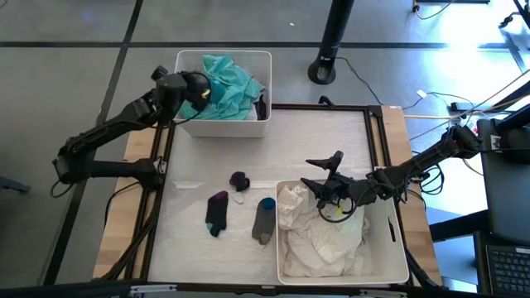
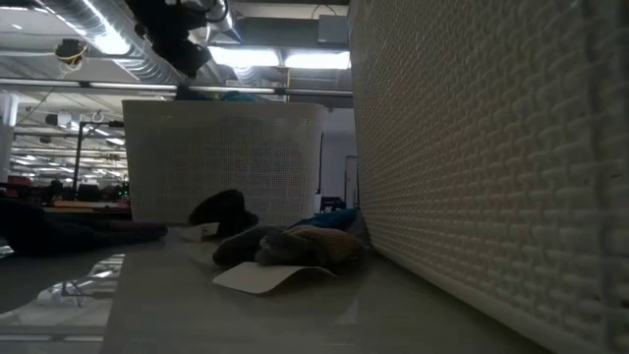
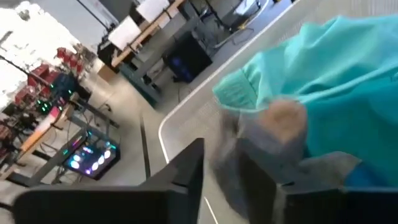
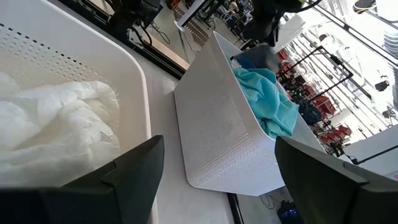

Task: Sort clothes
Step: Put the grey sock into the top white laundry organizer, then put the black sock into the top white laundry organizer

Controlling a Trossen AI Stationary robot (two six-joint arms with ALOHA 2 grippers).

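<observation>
Left hand (image 1: 201, 91): up over the far bin (image 1: 248, 126), at its left edge, right above the teal cloth (image 1: 228, 83). The wrist view shows a grey sock (image 3: 261, 155) between its fingers, and it's letting go of that sock, over the bin.
Right hand (image 1: 321, 175): poised at the near bin (image 1: 389, 261), over its far left corner, fingers spread wide, holding nothing.
Teal cloth: heaped in the far bin, spilling up above the rim.
White cloth (image 1: 319, 236): crumpled in the near bin, filling most of it.
Loose socks: three on the surface left of the near bin. A small dark one (image 1: 239, 180) lies farthest back, a dark one (image 1: 217, 212) nearer, and a grey one with a teal end (image 1: 264, 219) just beside the near bin.
Surface (image 1: 315, 136): white mat, framed in black.
</observation>
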